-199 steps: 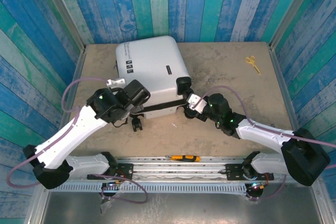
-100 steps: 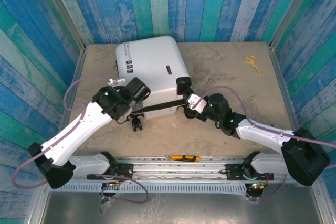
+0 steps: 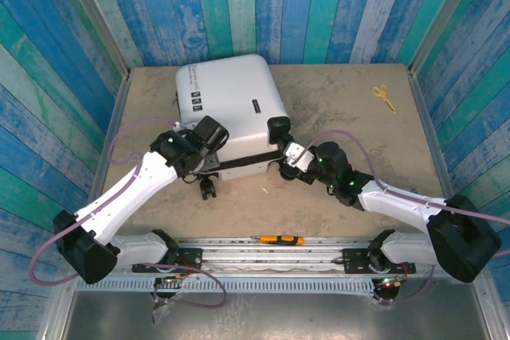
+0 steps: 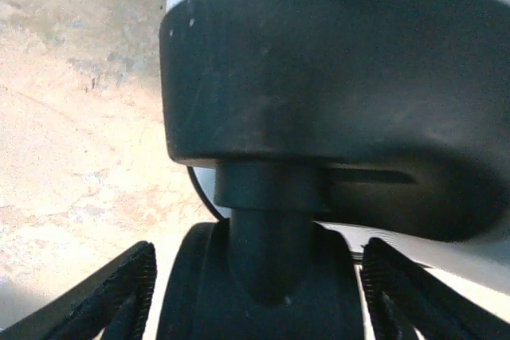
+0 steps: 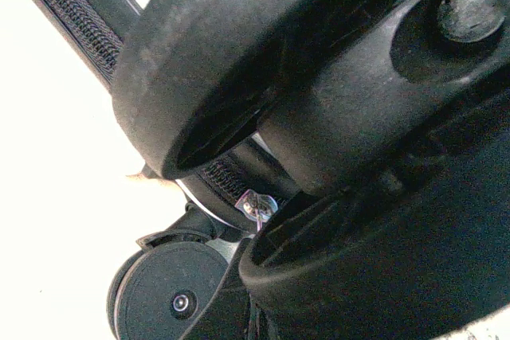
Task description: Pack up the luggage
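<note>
The luggage (image 3: 231, 101), a white hard-shell suitcase, lies closed and flat at the back left of the table. My left gripper (image 3: 209, 138) is at its near left corner. In the left wrist view its two fingers (image 4: 111, 296) stand either side of a black caster wheel (image 4: 271, 284) under the black corner housing (image 4: 335, 101), open, with a thin gap on each side. My right gripper (image 3: 290, 155) is shut at the near right corner beside a wheel (image 3: 279, 127). Its wrist view is pressed against wheels (image 5: 231, 45), with a silver zipper pull (image 5: 256, 206) on the black seam.
Yellow scissors (image 3: 384, 97) lie at the back right of the sandy table (image 3: 351, 117). An orange and black utility knife (image 3: 277, 240) rests on the front rail. Another black wheel (image 3: 208, 189) sticks out below the suitcase's near edge. Blue plank walls close three sides.
My left arm has reached forward and right toward the suitcase corner, and its jaws have narrowed around the wheel. The right arm and the suitcase have not moved.
</note>
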